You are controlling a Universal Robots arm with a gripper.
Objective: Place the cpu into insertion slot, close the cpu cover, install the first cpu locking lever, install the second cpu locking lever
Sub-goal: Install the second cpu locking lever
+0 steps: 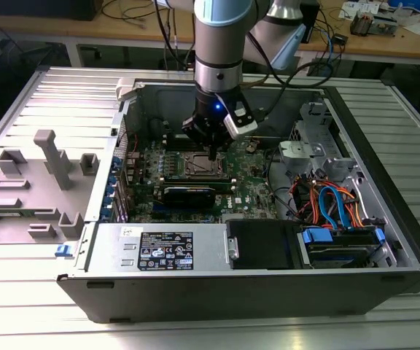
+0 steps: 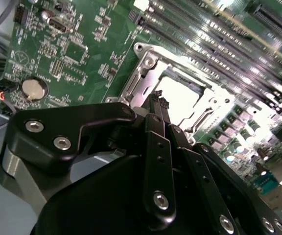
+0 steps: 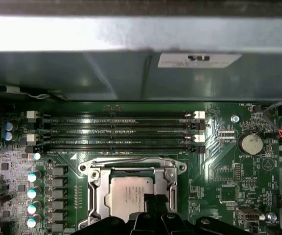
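The pincer (image 1: 211, 152) hangs low inside the open computer case (image 1: 385, 219), its black fingers (image 2: 156, 110) drawn together into a narrow tip with no visible gap and nothing seen between them. In the second wrist view that tip sits right at the edge of the cpu cover (image 2: 146, 68), above the bright metal top of the cpu (image 2: 177, 95); whether it actually touches the metal cannot be told. In the first wrist view the cpu (image 3: 129, 193) lies seated in the insertion slot (image 3: 98, 193), with the silver frame of the cpu cover (image 3: 133, 165) lying flat around it and the chip showing through the cut-out. The pincer tip (image 3: 150, 201) overlaps the chip's lower corner there.

Around the socket spreads the green motherboard (image 1: 250, 193). Beside the socket run the long black memory slots (image 3: 116, 129), and a round coin battery (image 3: 250, 143) sits a little off to one side. In the exterior view the case rests on a ribbed metal tabletop (image 1: 20, 299), with the black labelled power supply box (image 1: 162, 248) along its near wall.
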